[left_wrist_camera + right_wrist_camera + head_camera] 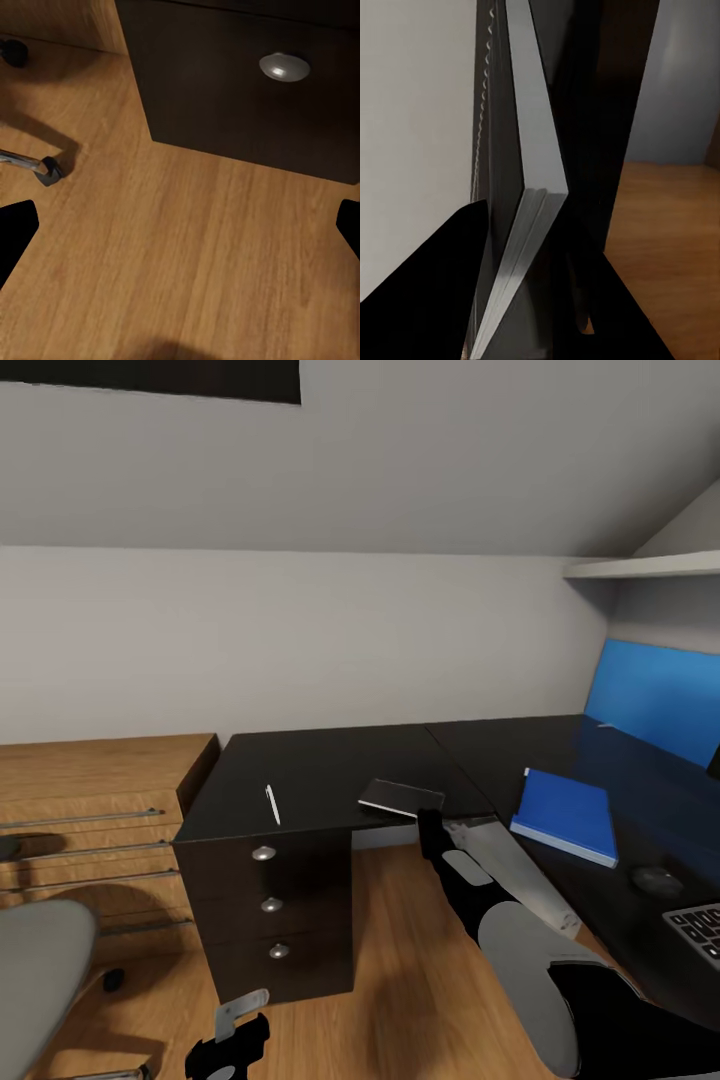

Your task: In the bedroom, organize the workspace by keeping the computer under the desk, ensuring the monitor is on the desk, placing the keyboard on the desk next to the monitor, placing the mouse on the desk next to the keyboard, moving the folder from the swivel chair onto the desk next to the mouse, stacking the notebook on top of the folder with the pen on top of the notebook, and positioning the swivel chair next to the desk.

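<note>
1. Notebook [401,797]: dark cover, pale page block; it is seen lying at the front edge of the black counter [320,760], overhanging slightly. In the right wrist view its page edge [521,247] is seen running between the two dark fingers.
2. Right jaws [430,830]: placed at the counter's edge with the notebook's near edge between them. They are set narrow about it; whether the pads actually press the covers cannot be told.
3. Left jaws [235,1025]: held low, spread wide, with only wooden floor [187,255] between the fingertips [15,225]. Beyond them a drawer front with a round knob [284,66] is seen.
4. Pen [272,805]: a thin white stick, lying on the counter well apart from the right jaws, on the far side of the notebook from them.
5. Folder [565,815]: blue, already laid flat on the counter's other wing, near the right jaws, with the mouse [657,879] and a corner of the keyboard [700,930] just beyond it.
6. Step in hand, as judged: the notebook is being taken for stacking on the folder.
7. Next move, as judged: a firm closure is called for, then a lift clear of the counter and a carry over the folder; the pen is left for afterwards.
</note>
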Available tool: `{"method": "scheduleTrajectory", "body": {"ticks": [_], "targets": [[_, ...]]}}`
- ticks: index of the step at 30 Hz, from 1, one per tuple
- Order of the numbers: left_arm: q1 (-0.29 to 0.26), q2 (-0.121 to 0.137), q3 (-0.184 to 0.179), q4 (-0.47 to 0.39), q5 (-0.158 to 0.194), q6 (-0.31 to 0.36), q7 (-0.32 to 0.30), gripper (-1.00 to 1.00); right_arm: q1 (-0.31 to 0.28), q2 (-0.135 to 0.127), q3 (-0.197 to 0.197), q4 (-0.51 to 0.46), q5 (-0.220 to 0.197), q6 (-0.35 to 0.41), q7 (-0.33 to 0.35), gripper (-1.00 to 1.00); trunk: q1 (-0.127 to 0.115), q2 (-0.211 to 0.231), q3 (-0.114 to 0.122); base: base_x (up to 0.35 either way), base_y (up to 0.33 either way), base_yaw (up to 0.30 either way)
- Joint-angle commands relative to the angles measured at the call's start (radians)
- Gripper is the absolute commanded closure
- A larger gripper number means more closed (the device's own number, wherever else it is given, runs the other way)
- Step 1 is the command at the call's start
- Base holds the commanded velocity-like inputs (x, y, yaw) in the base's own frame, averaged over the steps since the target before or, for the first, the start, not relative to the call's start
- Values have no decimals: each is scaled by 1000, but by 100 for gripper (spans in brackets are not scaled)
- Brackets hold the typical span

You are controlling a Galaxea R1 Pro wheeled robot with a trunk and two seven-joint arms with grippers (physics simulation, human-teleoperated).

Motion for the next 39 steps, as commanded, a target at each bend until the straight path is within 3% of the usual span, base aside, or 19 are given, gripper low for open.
{"method": "scheduleTrajectory", "body": {"ticks": [1, 12, 20, 29, 34, 39], "targets": [[-1, 1, -5, -1, 6, 0, 7, -100, -1, 1, -6, 1, -6, -1, 7, 100, -4, 7, 2, 0, 0, 0], [-1, 1, -5, -1, 7, -1, 7, -100, -1, 0, -7, -2, -4, -2, 11, 100, -46, 84, 37, 0, 0, 0], [-1, 1, -5, 3, 7, 2, 7, -100, -1, -3, -7, -19, -4, -4, 73, 100, -77, 140, 62, 0, 0, 0], [-1, -2, -9, 95, 4, 0, 5, -100, -1, -35, -11, -82, -9, -45, 86, 100, -108, 196, 87, 0, 0, 0], [-1, -4, -29, 140, 4, 0, 4, -100, -1, -38, -11, -97, -10, -53, 85, 100, -108, 196, 87, 0, 0, 0], [-1, -6, -71, 205, 3, 0, 5, -100, -1, -42, -12, -110, -10, -55, 83, 100, -108, 196, 87, 0, 0, 0]]}}
